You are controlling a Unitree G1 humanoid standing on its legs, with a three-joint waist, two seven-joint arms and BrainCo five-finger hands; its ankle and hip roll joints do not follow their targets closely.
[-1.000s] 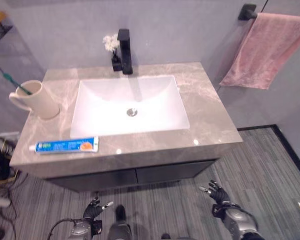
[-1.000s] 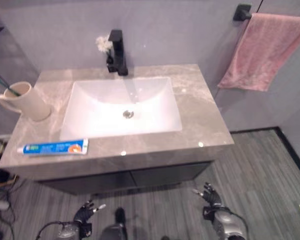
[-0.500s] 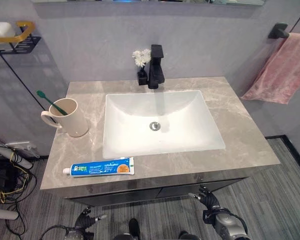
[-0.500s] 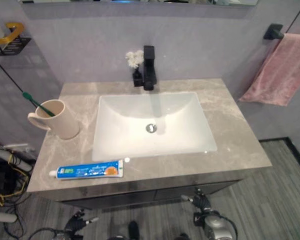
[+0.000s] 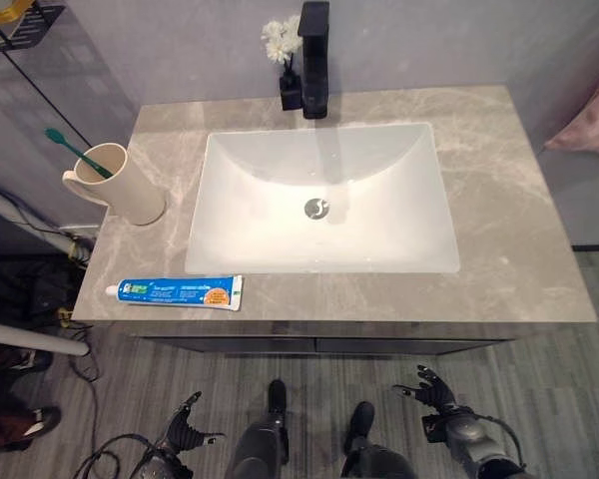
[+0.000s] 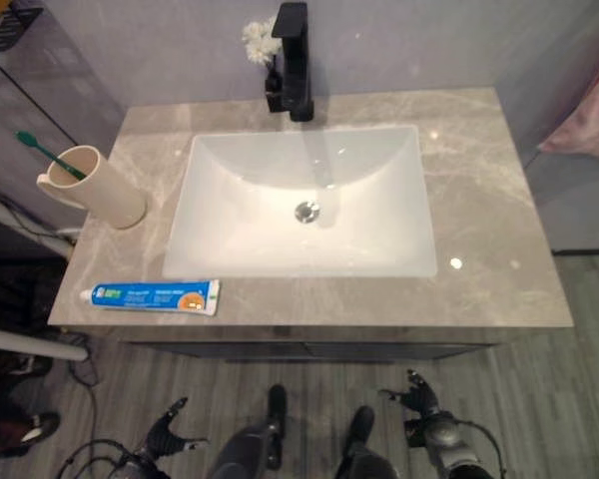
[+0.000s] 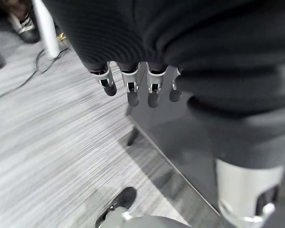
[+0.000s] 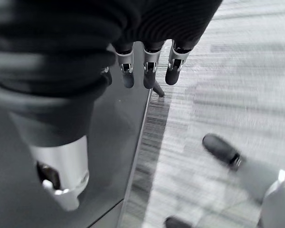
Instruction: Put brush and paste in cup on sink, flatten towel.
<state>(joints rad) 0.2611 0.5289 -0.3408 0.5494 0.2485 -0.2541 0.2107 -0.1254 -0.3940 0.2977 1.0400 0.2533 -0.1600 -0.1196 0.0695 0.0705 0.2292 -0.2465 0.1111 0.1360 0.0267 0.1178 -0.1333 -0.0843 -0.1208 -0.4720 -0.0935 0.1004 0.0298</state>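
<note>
The cup [image 5: 115,185] is standing at the counter's [image 5: 499,200] left edge, the green brush [image 5: 72,150] leaning out of it toward the upper left. The paste [image 5: 176,291] is lying flat along the front edge, its long axis running left to right, cap pointing left, just clear of the basin [image 5: 319,200]. Behind the basin the black tap [image 5: 313,60] and a small flower vase [image 5: 283,60] are crowding the back wall. The counter's right side is lying bare. A corner of the pink towel [image 5: 591,115] is hanging at far right. Both hands are hanging low over the floor in front of the cabinet, well away from everything: left hand [image 5: 183,431] and right hand [image 5: 437,394] with fingers fully spread, holding nothing.
</note>
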